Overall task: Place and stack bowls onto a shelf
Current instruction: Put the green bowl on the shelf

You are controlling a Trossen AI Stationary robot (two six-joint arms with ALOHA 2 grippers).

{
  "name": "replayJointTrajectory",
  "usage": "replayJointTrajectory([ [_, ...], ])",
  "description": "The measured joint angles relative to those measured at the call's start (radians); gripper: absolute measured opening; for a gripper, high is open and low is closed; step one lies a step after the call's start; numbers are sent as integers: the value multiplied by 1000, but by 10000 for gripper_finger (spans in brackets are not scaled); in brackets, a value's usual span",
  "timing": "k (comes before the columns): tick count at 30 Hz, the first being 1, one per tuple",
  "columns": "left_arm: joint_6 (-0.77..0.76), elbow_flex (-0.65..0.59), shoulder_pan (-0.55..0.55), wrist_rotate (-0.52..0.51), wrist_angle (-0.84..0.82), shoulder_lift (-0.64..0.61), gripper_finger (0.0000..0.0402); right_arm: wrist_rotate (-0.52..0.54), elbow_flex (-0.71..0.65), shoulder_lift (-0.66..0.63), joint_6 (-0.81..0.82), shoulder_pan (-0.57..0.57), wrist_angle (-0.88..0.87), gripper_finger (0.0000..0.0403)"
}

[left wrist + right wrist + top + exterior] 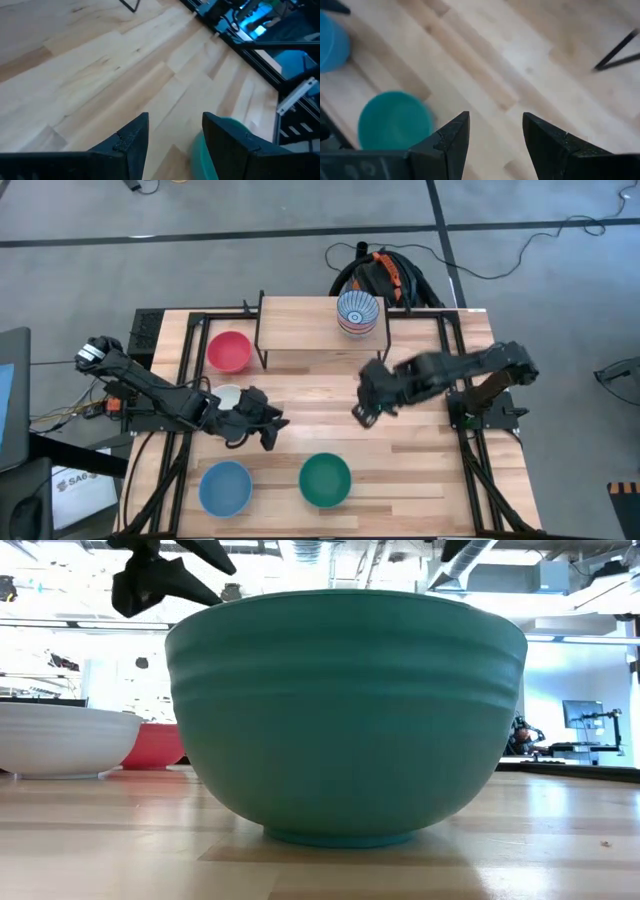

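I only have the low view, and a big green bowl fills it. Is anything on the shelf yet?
Observer: Yes. A blue-white striped bowl sits on the shelf, toward its right end.
Operator: Where is the right gripper?
Observer: The right gripper is over bare table between the shelf and the green bowl, open and empty.
Operator: And the left one?
Observer: The left gripper is open and empty, just right of the white bowl.
Operator: Any bowl I'm missing?
Observer: A light blue bowl stands left of the green one.
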Motion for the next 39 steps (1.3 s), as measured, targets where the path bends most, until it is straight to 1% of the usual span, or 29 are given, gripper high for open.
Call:
replayJointTrajectory([
  [7, 5, 0, -62, -4, 0, 0, 169, -40, -122, 13, 190, 129, 135, 209],
  [11, 5, 0, -76, -11, -1, 0, 169, -52, -180, 30, 254, 172, 268, 206],
  [15, 6, 0, -91, -40, -2, 0, 169, -125, -197, 91, 247, 165, 321, 186],
  [20, -2, 0, -114, -45, -3, 0, 169, -267, -197, 182, 185, 153, 400, 154],
  [25, -18, 0, -155, -74, -1, 17, 169, -338, -197, 247, 140, 153, 425, 140],
  [30, -75, 0, -184, -85, 2, 56, 169, -365, -197, 290, 133, 157, 500, 155],
  [36, -139, 0, -211, -85, 1, 103, 169, -380, -196, 339, 109, 157, 562, 198],
  [39, -162, 0, -218, -90, 5, 121, 169, -366, -197, 344, 110, 156, 546, 215],
])
